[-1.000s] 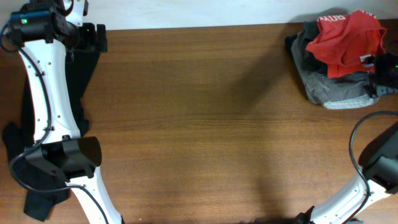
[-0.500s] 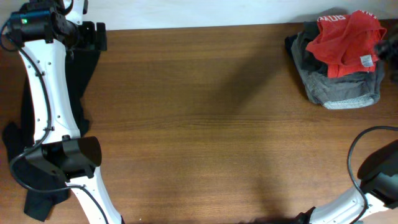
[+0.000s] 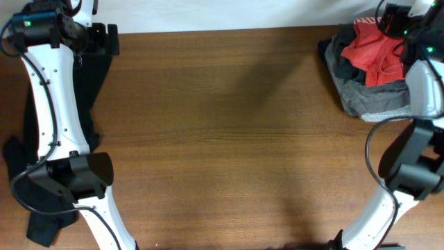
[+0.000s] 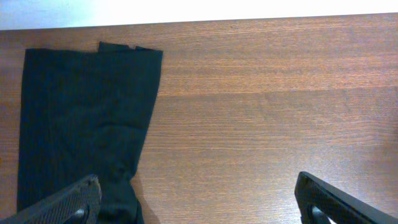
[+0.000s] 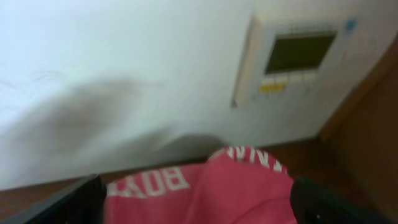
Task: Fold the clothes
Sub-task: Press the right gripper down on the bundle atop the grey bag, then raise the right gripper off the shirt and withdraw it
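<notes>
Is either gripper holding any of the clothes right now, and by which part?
Nothing is held. The left gripper hangs open over the black garment; the right gripper hangs open over the orange-red T-shirt.

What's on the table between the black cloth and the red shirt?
Nothing; in the overhead view, only the bare wood table separates the black cloth from the red shirt.

orange-red t-shirt [image 3: 371, 52] w/ white lettering; grey garment [image 3: 371, 104]; black garment [image 4: 81, 124]; brown table [image 3: 222, 139]

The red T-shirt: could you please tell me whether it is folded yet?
Not folded: the red T-shirt lies bunched in uneven creases on the grey garment.
</notes>
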